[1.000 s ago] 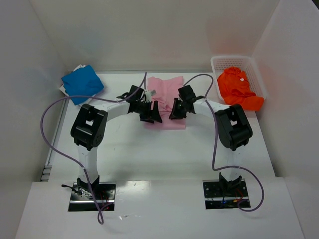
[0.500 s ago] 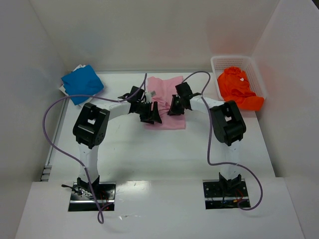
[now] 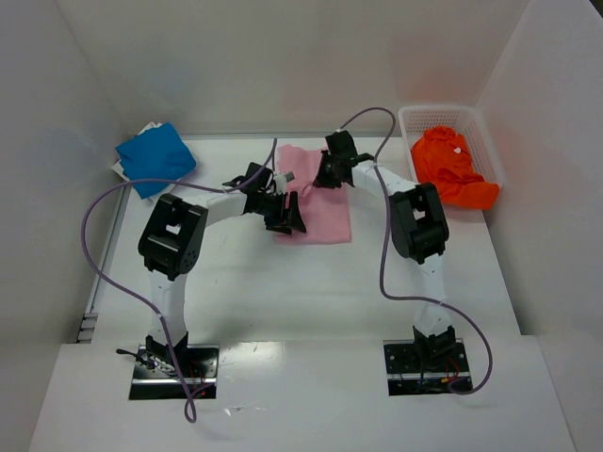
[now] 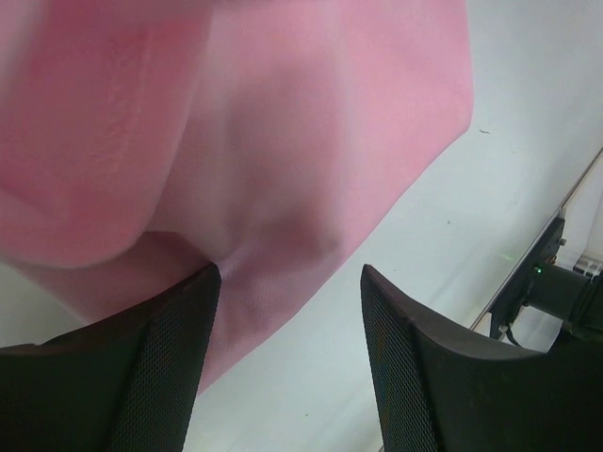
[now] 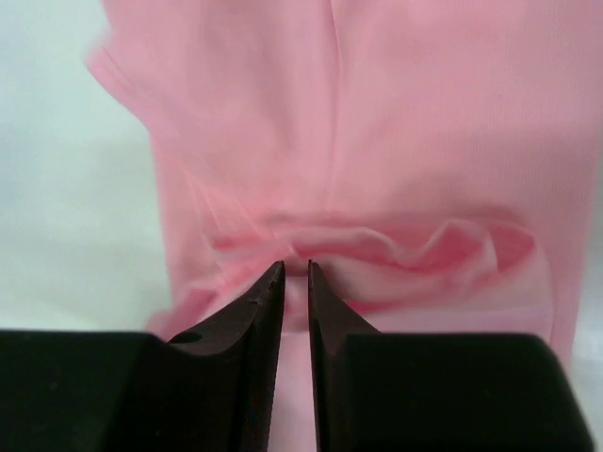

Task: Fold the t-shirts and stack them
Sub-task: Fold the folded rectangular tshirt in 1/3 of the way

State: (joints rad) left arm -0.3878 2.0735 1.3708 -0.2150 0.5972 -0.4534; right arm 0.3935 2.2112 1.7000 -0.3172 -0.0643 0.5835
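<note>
Each shirt is one plain colour: the light pink t-shirt (image 3: 325, 218) in the middle, the bright blue t-shirt (image 3: 155, 158) at the far left, the vivid orange t-shirt (image 3: 448, 169) at the far right. The orange one fills a white mesh basket (image 3: 438, 110), and the table (image 3: 283, 282) is plain white.

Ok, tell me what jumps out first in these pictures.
The pink t-shirt lies mid-table, the right fingers pinching a ruffled fold of it. An orange t-shirt sits in the white basket at far right, and a blue t-shirt lies at far left.
</note>
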